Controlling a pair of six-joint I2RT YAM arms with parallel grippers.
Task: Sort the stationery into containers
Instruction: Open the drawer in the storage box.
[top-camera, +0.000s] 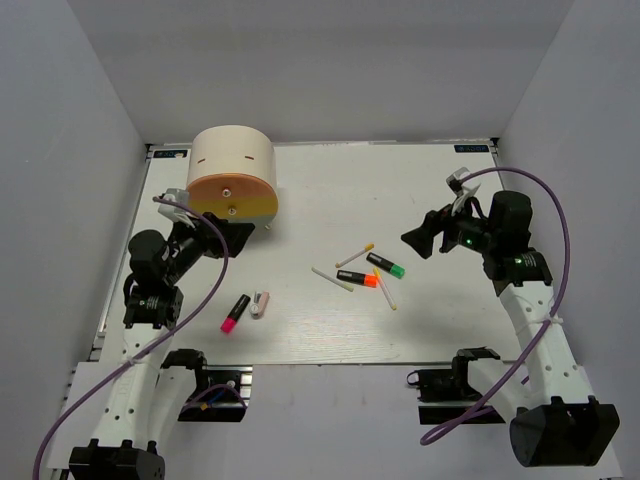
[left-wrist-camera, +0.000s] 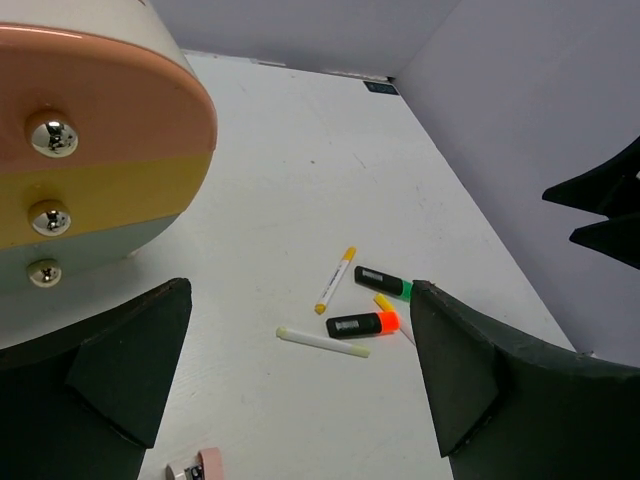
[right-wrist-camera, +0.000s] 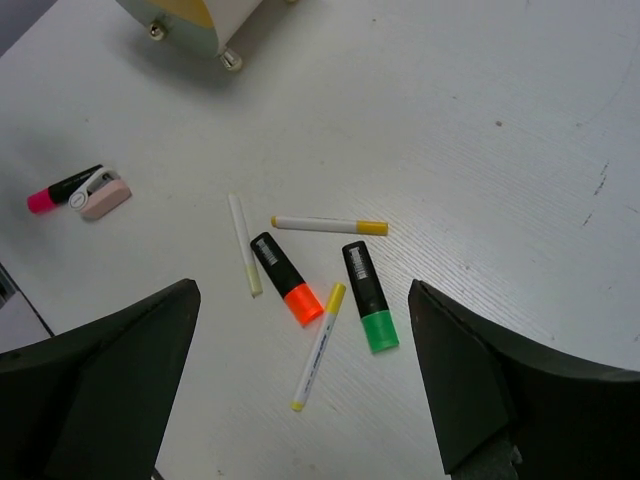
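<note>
The stationery lies loose on the white table. A green-capped highlighter, an orange-capped one and three thin cream sticks lie together mid-table. A pink-capped highlighter and a stubby white-pink piece lie to the left. At the back left stands the cream cylindrical box, its orange drawer and yellow drawer pushed in. My left gripper hovers open just in front of the box. My right gripper hangs open to the right of the cluster, above the table. Neither holds anything.
A pale third drawer sits under the yellow one, and each drawer has a small metal knob. Grey walls enclose the table on the left, back and right. The right gripper's dark fingers show at the edge of the left wrist view.
</note>
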